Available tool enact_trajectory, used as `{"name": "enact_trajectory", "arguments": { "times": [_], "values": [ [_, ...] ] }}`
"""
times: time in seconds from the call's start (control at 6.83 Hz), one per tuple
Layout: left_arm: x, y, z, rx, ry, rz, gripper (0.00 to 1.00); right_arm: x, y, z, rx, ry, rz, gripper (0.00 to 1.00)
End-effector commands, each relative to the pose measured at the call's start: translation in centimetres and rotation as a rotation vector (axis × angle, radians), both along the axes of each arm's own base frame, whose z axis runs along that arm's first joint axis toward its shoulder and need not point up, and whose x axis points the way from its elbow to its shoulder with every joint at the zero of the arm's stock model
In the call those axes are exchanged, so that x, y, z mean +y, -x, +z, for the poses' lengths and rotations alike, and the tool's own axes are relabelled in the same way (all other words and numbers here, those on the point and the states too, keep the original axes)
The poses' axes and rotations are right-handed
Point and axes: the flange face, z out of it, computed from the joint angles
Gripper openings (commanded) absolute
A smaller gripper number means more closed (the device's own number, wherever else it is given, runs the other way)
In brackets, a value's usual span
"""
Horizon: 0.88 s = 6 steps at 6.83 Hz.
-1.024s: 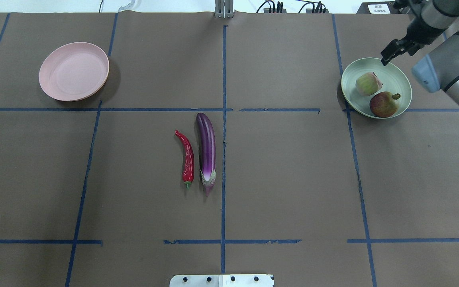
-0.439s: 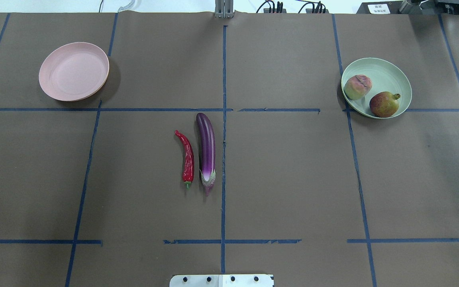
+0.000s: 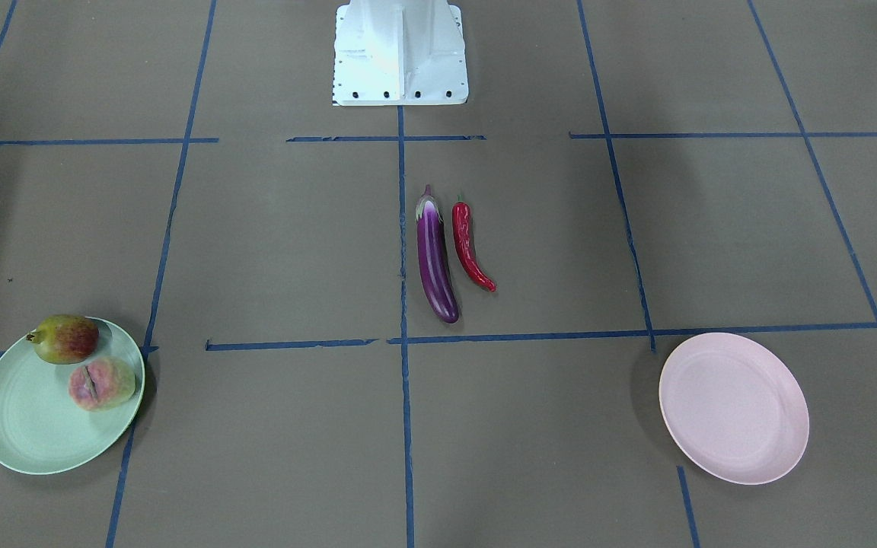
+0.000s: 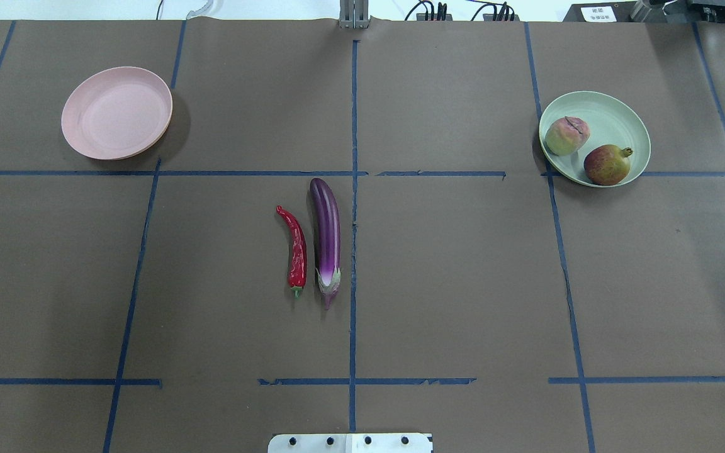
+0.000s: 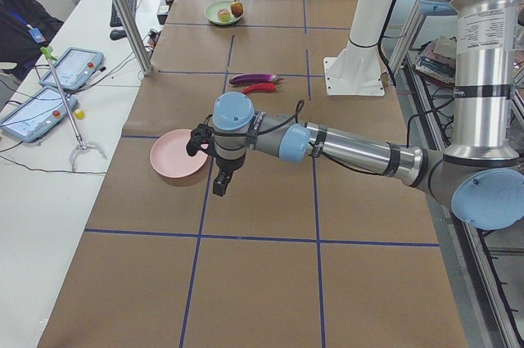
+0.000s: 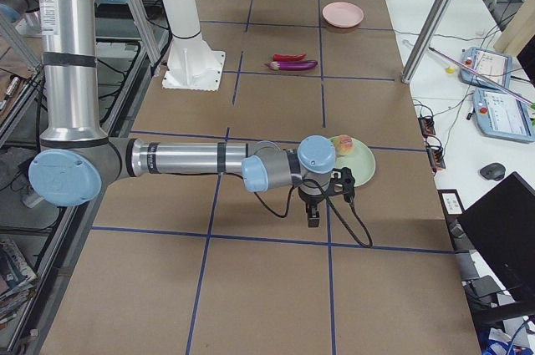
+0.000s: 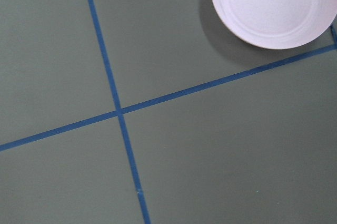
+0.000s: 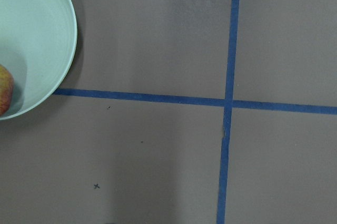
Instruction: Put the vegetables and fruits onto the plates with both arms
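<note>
The purple eggplant [image 4: 326, 239] and the red chili [image 4: 295, 248] lie side by side at the table's middle. The mint green plate [image 4: 620, 116] at the far right holds the pale peach-like fruit [image 4: 565, 135] and the red-and-yellow fruit [image 4: 606, 164]. The pink plate [image 4: 117, 113] at the far left holds nothing. My left gripper [image 5: 219, 188] hangs above the table beside the pink plate, and my right gripper [image 6: 313, 220] hangs beside the mint plate. Both show only in the side views, and both are wide open.
The white robot base [image 3: 399, 49] stands at the table's near edge. Blue tape lines grid the brown table. An operators' bench with tablets [image 5: 70, 70] and a metal post [image 5: 123, 12] runs along the far side.
My right arm has pulled away from above the mint plate and left the overhead view to the right. The peach-like fruit has rolled a little to the left on the plate.
</note>
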Motion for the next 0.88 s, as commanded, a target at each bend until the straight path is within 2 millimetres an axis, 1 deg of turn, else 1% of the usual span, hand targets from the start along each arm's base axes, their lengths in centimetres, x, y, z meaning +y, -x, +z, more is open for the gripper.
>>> {"name": "enact_trajectory", "arguments": {
  "times": [0.0, 0.15, 0.29, 0.44, 0.59, 0.73],
  "values": [
    [-1.4, -10.4, -6.9, 0.048, 0.09, -0.001, 1.0, 0.7, 0.3, -0.1, 0.065, -0.001, -0.001, 1.0],
    [-1.6, -17.0, -11.9, 0.043, 0.092, 0.001, 1.0, 0.5, 0.6, -0.2, 0.078, -0.003, -0.003, 1.0],
    [-0.6, -25.0, -16.7, 0.092, 0.151, 0.04, 1.0, 0.5, 0.7, -0.3, 0.075, -0.007, 0.0, 1.0],
    [2.0, -32.8, -20.7, 0.124, 0.245, 0.066, 1.0, 0.4, 0.7, -0.4, 0.071, -0.007, 0.001, 1.0],
    [3.8, -38.8, -24.8, 0.13, 0.291, 0.006, 1.0, 0.4, 0.7, -0.3, 0.072, -0.006, 0.0, 1.0],
    [3.8, -45.1, -27.4, 0.113, 0.347, -0.072, 1.0, 0.4, 0.7, -0.3, 0.072, -0.006, 0.0, 1.0]
  ]
}}
